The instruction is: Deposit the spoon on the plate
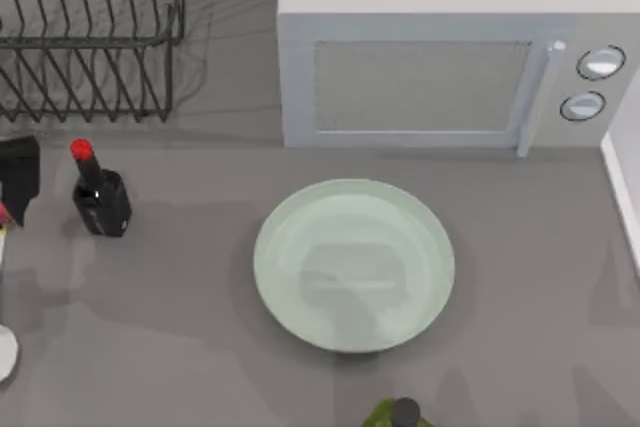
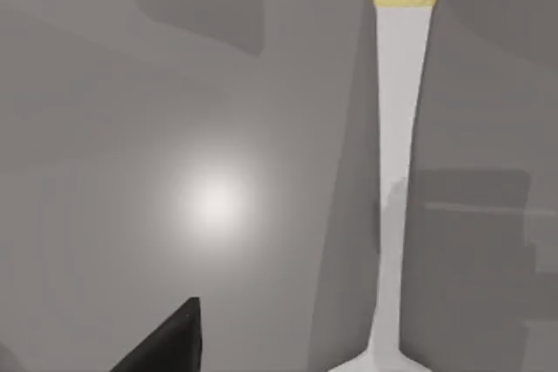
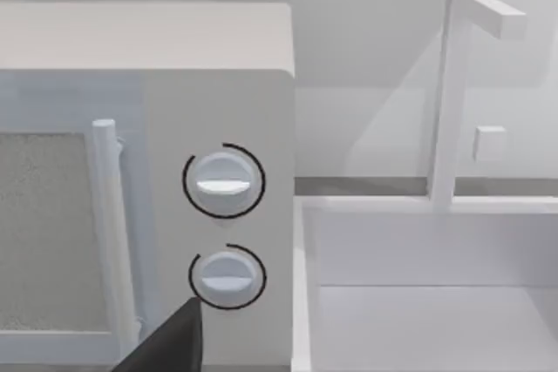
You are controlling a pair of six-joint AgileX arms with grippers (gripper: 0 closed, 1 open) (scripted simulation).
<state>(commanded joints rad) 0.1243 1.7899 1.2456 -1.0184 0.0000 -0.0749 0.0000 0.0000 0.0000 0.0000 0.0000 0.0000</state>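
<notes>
At the table's left edge, spoon [image 2: 397, 172] cut off.

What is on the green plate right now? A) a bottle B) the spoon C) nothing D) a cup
C: in the top view the plate is bare, while the spoon lies on the grey table in the left wrist view.

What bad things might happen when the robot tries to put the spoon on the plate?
1. The spoon lies flat on the table with a thin handle, so the left gripper's fingers might slip off it.
2. The dark bottle stands between the table's left edge, where the spoon's bowl shows, and the plate; a low carry might tip it.
3. The plate looks glossy and shallow, so a dropped spoon might slide off.
</notes>
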